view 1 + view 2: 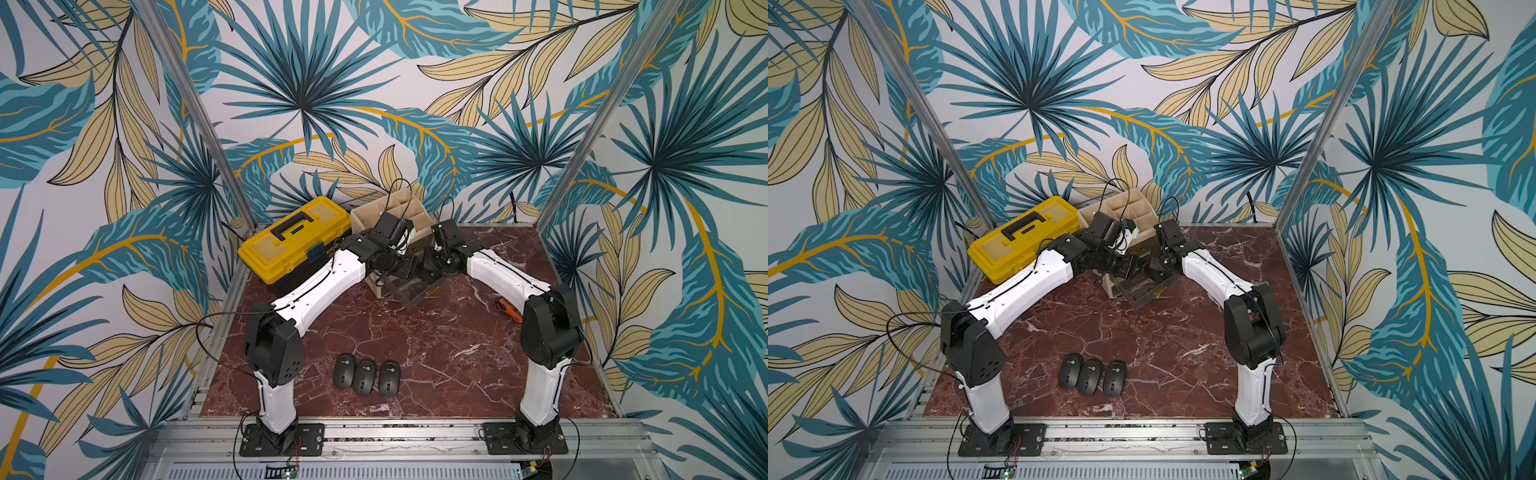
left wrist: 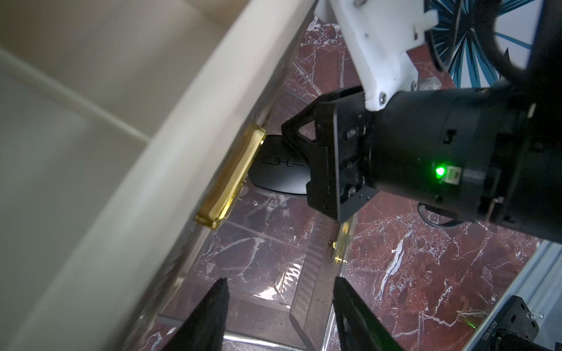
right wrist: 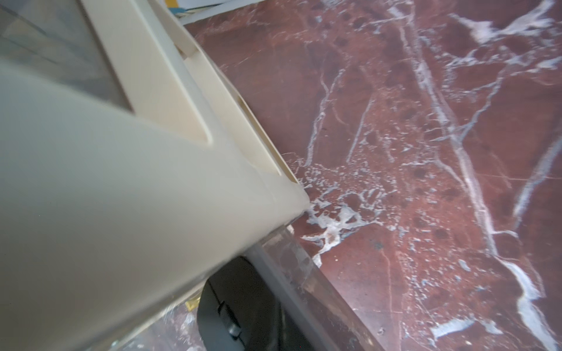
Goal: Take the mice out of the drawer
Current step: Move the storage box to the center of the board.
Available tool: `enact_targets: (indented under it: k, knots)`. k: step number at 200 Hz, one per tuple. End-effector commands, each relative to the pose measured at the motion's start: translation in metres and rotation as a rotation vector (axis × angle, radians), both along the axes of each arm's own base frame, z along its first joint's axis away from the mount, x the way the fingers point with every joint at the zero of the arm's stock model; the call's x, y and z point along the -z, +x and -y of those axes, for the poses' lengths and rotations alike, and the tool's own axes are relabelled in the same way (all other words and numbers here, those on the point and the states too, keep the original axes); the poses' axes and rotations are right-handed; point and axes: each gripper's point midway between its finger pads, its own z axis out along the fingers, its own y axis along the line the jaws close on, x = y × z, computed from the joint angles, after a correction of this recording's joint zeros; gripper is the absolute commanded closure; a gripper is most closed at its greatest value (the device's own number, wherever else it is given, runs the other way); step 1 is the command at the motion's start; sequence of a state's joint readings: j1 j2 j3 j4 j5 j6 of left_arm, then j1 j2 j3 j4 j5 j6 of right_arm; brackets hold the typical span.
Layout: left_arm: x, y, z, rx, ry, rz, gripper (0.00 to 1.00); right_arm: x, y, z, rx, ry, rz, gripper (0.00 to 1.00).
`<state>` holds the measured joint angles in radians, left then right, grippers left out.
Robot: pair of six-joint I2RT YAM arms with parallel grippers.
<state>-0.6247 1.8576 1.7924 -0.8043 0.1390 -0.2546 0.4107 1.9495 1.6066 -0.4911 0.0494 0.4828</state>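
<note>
Centre frame, the right gripper point(image 2: 289, 130), jaws pressed together, should nudge the mouse point(image 2: 273, 179) gently out of the drawer point(image 1: 409, 299); the left gripper point(image 2: 278, 304) hovers, jaws spread.

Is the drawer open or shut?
Open: the clear drawer juts out from the beige organizer, and a mouse lies inside it.

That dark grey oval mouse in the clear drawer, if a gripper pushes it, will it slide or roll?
The dark grey oval mouse sits flat in the clear plastic drawer, so a push would probably slide it rather than roll it. Its smooth domed shell may slip from a grip unless pinched at the sides. It looks rigid.
</note>
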Motion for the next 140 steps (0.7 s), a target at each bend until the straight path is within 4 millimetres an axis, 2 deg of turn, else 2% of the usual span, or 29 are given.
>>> enact_targets:
  k: [1, 77, 94, 117, 140]
  knots:
    - [0.007, 0.001, 0.0, -0.002, -0.001, -0.011, 0.42, 0.023, -0.023, -0.025, -0.152, 0.021, -0.094, 1.0]
    - [0.009, 0.0, -0.004, -0.006, 0.021, -0.015, 0.42, 0.024, -0.051, -0.034, -0.297, 0.066, -0.106, 1.0]
    - [0.012, -0.001, -0.005, -0.007, 0.029, -0.021, 0.42, 0.015, -0.051, -0.034, -0.295, 0.112, -0.084, 1.0]
    - [0.014, -0.003, -0.007, -0.006, 0.036, -0.033, 0.42, -0.006, -0.05, -0.034, -0.282, 0.154, -0.03, 1.0]
    - [0.016, -0.005, -0.008, -0.002, 0.043, -0.045, 0.42, -0.023, -0.046, -0.024, -0.231, 0.13, 0.028, 1.0]
